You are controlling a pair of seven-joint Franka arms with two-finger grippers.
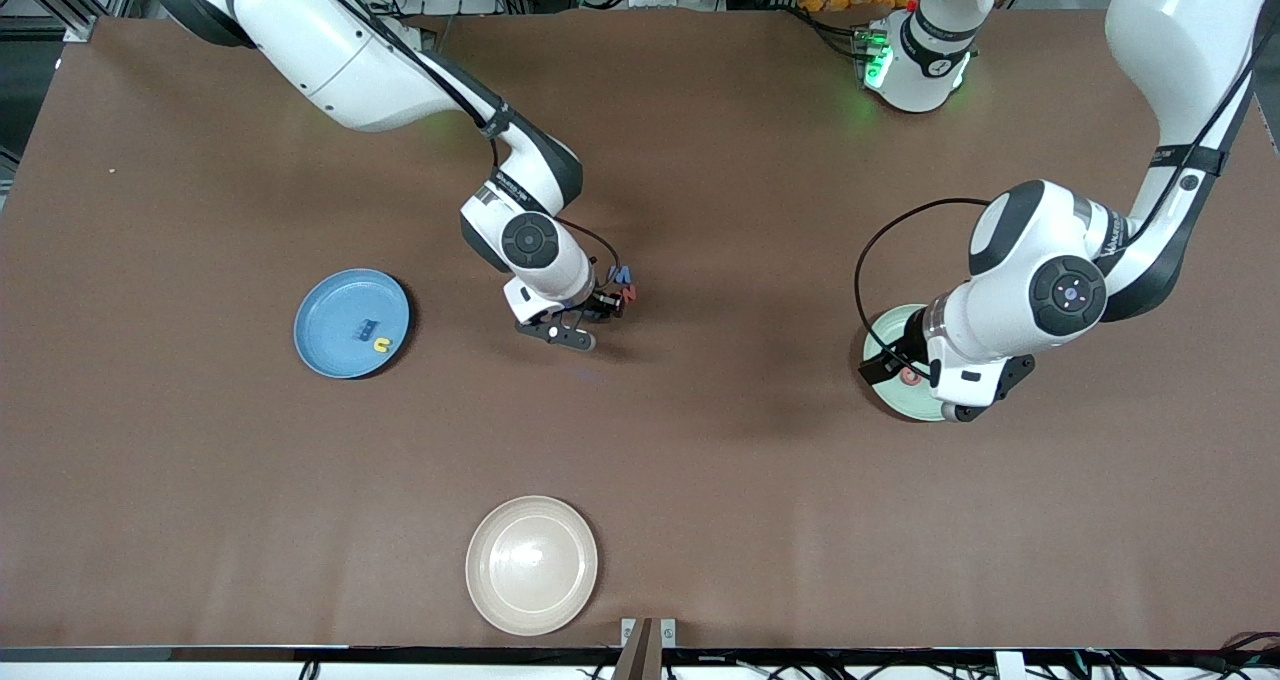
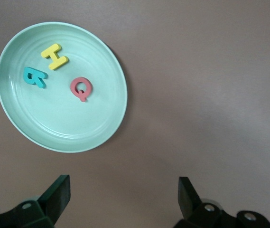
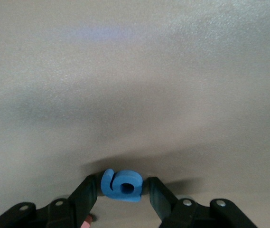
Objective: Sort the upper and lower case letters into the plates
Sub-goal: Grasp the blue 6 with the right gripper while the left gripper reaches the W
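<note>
A blue letter [image 3: 122, 185] sits between the two fingers of the right gripper [image 3: 122, 194], low over the brown table [image 1: 700, 460] near its middle. The fingers are closing in on both of its sides, but the claw is not yet clamped on it. Just beside that gripper in the front view, a small cluster of letters [image 1: 622, 282] in blue and red lies on the table.

Toward the right arm's end of the table rests the light blue plate [image 1: 335, 305], holding a small blue letter [image 1: 366, 329] and a yellow letter [image 1: 381, 343] close together.

Toward the left arm's end lies the mint green plate [image 2: 78, 137]. In it are a yellow H [image 2: 54, 56], a teal letter [image 2: 34, 77] and a red Q [image 2: 81, 88], each lying flat and apart from the others. The left gripper [image 2: 124, 194] hangs over the table just beside this plate, its fingers spread wide apart with nothing between them.

A cream-white plate [image 1: 500, 590] sits nearest the front camera, well apart from the others.
</note>
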